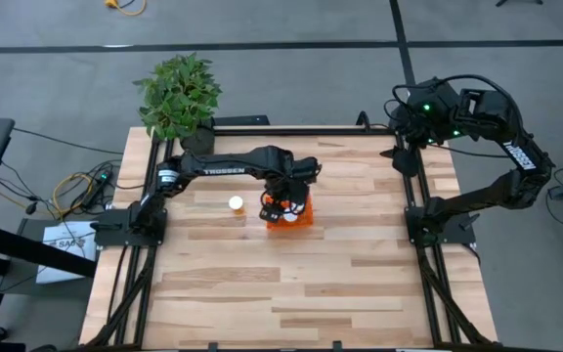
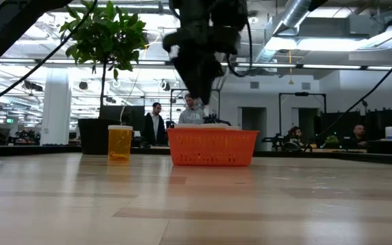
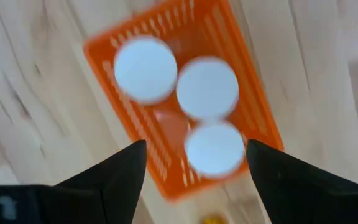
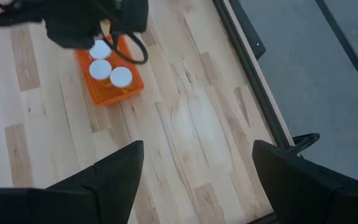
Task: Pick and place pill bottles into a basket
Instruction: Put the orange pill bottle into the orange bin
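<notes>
left jaws (image 3: 194,165) open over basket (image 3: 253,124); arm reads "trossen".

Grey floor (image 1: 291,24) is surrounding the pale wood tabletop (image 1: 291,284) — a leafy potted plant (image 1: 179,93) is sitting at its far left corner. Beyond, people (image 2: 156,122) are standing under exposed ceiling ducts (image 2: 305,13).

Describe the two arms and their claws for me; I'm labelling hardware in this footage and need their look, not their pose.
Both arms are dark, nearly black, built of slim jointed links. The left arm carries white TROSSEN lettering along its link, the right arm a white marking too, with small green lights near its wrist. Dark cables loop around the left claw. Each claw has two broad, tapering dark fingers.
</notes>
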Robot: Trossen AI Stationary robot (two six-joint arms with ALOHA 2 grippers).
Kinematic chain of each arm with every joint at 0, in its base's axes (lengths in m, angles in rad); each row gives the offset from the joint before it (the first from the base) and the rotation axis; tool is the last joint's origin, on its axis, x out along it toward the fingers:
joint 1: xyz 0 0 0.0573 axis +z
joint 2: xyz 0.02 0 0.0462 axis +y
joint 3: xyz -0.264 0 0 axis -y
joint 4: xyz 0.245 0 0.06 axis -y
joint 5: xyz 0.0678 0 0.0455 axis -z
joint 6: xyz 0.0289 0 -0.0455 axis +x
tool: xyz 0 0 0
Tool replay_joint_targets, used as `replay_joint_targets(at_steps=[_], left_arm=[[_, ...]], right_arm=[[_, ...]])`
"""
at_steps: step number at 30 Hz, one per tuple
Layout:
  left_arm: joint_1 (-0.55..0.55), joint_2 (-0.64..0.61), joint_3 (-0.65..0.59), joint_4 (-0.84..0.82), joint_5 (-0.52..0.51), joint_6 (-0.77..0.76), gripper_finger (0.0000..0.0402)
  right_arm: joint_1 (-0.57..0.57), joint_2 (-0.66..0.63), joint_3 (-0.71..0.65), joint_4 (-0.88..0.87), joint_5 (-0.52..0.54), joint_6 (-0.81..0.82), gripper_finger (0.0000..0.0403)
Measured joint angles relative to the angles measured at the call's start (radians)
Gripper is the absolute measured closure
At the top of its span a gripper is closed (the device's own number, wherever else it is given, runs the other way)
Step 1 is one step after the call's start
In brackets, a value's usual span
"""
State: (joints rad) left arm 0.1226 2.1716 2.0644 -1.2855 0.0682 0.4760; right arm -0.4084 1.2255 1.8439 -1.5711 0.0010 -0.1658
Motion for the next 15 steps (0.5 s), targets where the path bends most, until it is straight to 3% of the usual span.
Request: replay_joint_targets(at_steps=[8,15], left_arm=[[0.000,-0.094,-0.002,-0.190,-0.004,-0.123,0.0136],[0.000,-0.242,-0.117,-0.152,0.002,-0.270,0.0136]], right_arm=[[0.000,0.000,0.000,0.000,0.000,-0.026,0.0107],[0.002,0.000,0.000,0.000,-0.003,0.011,0.0107]])
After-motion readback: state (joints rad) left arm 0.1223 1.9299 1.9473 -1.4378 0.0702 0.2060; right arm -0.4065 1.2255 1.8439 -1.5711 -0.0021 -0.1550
